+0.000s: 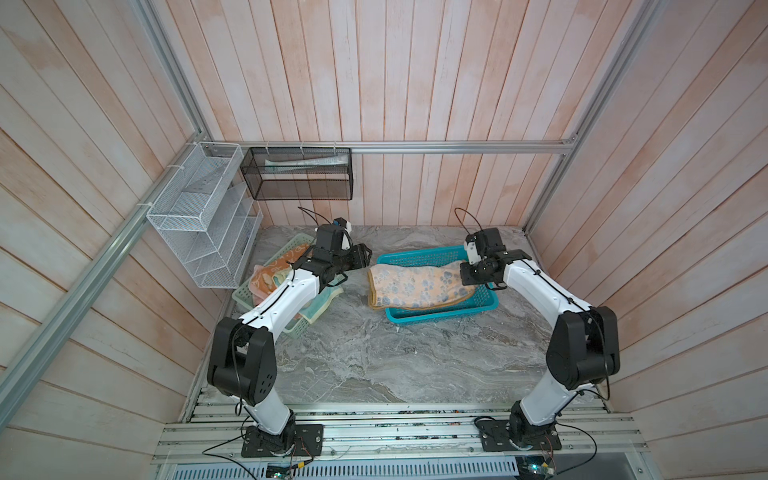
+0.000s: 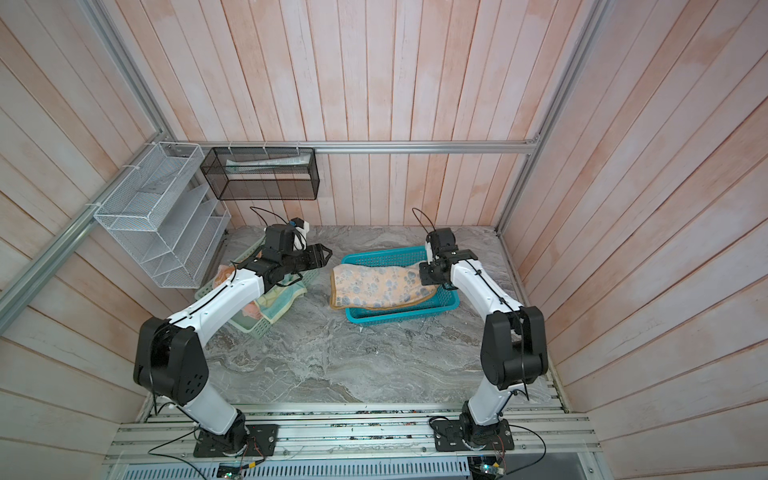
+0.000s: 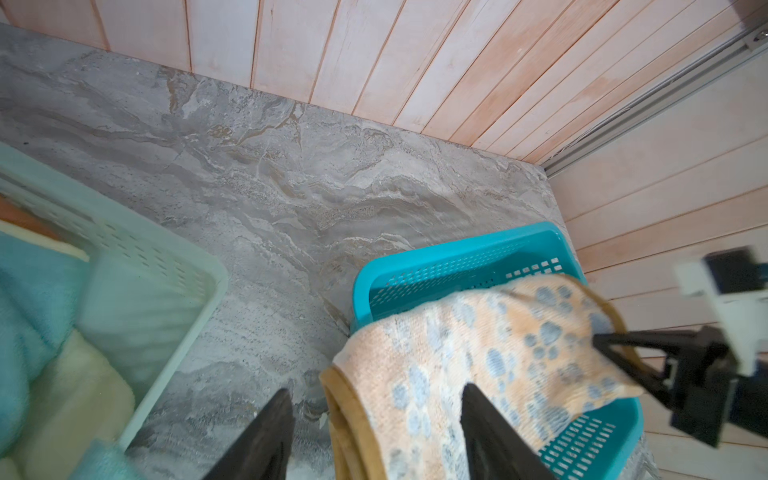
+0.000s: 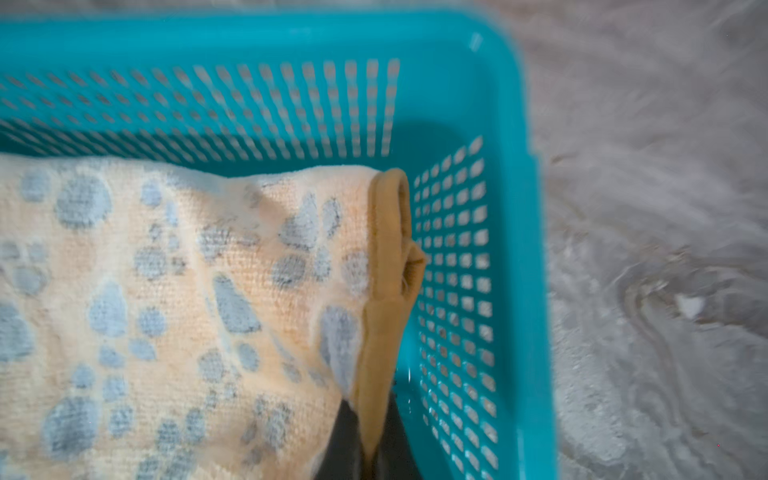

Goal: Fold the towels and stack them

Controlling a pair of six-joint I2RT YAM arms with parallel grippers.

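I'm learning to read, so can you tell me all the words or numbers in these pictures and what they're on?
No words or numbers can be read anywhere.
On the towel with paw prints: only grey paw shapes, no letters.
On the teal basket and the mint-green basket: no labels showing.
On the pale packet in the black wire basket: any print is too small to read.

paw-print towel: across teal basket, overhanging left rim
right gripper: at towel's right end
left gripper: left of towel, apart
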